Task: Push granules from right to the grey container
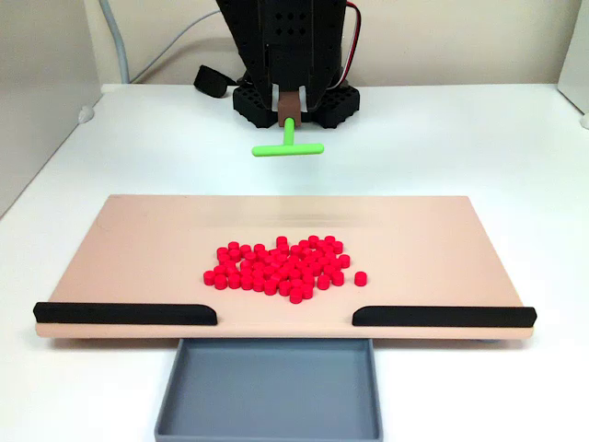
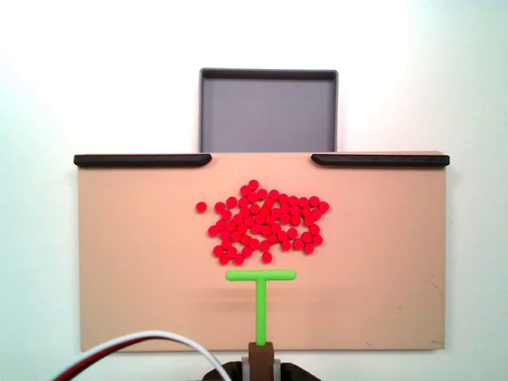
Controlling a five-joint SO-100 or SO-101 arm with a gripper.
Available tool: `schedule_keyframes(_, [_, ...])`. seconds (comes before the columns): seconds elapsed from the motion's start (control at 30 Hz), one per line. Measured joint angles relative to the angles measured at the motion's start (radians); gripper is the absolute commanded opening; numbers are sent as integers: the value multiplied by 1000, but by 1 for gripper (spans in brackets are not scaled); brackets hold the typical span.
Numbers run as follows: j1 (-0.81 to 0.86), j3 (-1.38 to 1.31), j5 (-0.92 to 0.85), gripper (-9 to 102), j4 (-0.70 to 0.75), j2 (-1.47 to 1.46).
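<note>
The granules (image 1: pixel 281 267) (image 2: pixel 266 222) are small red beads in a loose cluster near the middle of the tan board (image 1: pixel 138 239) (image 2: pixel 119 262). One bead lies slightly apart at the cluster's edge. The grey container (image 1: pixel 271 391) (image 2: pixel 266 111) sits against the board's edge, in line with the gap between two black strips, and holds nothing. My gripper (image 1: pixel 290 109) (image 2: pixel 260 357) is shut on the brown block at the stem's end of a green T-shaped stick (image 1: pixel 287 145) (image 2: pixel 260 276). The stick's crossbar hangs raised above the board, on the side of the cluster away from the container.
Black strips (image 1: pixel 124 313) (image 1: pixel 442 316) line the board's edge on either side of the gap in front of the container. The arm's black base (image 1: pixel 294 97) stands behind the board on a white table. White and red cables (image 2: pixel 143 343) run near the base.
</note>
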Motion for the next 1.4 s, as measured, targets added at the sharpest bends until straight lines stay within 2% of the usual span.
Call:
schedule_keyframes(0.8, [18,0,-57,0,0,-2])
schedule_keyframes(1.4, [143,0,-319,0,0,-12])
